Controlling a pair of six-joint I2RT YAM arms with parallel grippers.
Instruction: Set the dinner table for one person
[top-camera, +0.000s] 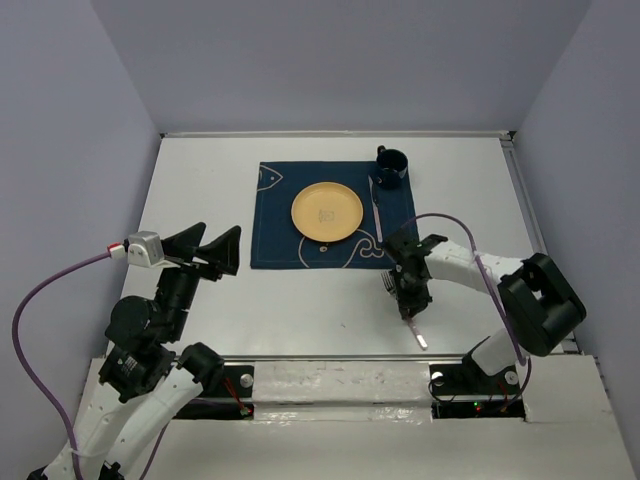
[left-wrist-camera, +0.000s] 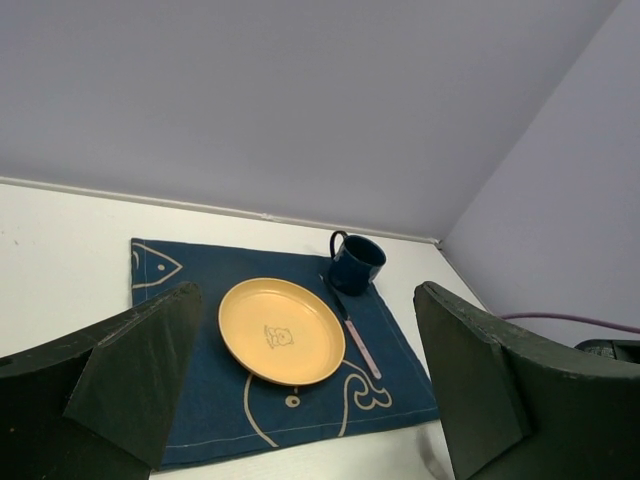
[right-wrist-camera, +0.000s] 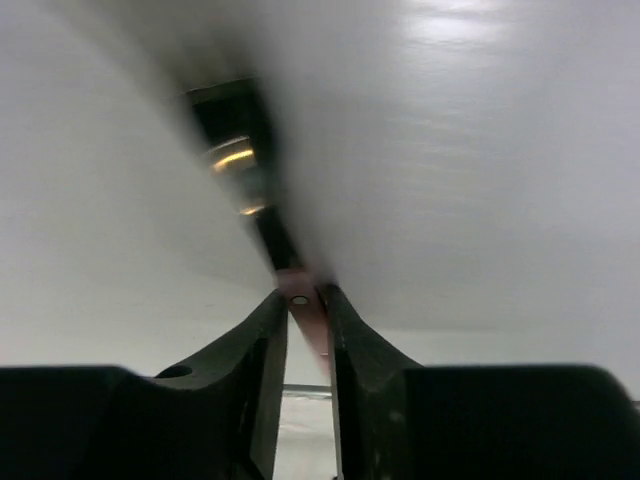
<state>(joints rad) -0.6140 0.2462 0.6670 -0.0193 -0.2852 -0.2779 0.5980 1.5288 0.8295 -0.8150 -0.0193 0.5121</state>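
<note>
Cutlery-placing step: right gripper (top-camera: 408, 298) clamps a slim pink-handled utensil (right-wrist-camera: 305, 318); left gripper (top-camera: 207, 250) gapes, idle. Probable next move: lay it beside the round yellow plate (top-camera: 327, 211).

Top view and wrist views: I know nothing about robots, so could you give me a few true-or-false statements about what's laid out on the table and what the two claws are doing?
1. The yellow plate lies on the blue mat. True.
2. The mug stands on the plate. False: it stands at the mat's far right corner, apart from the plate.
3. The left gripper holds a spoon. False: it is open and empty, to the left of the mat.
4. The right gripper is shut on a pink-handled utensil. True.
</note>
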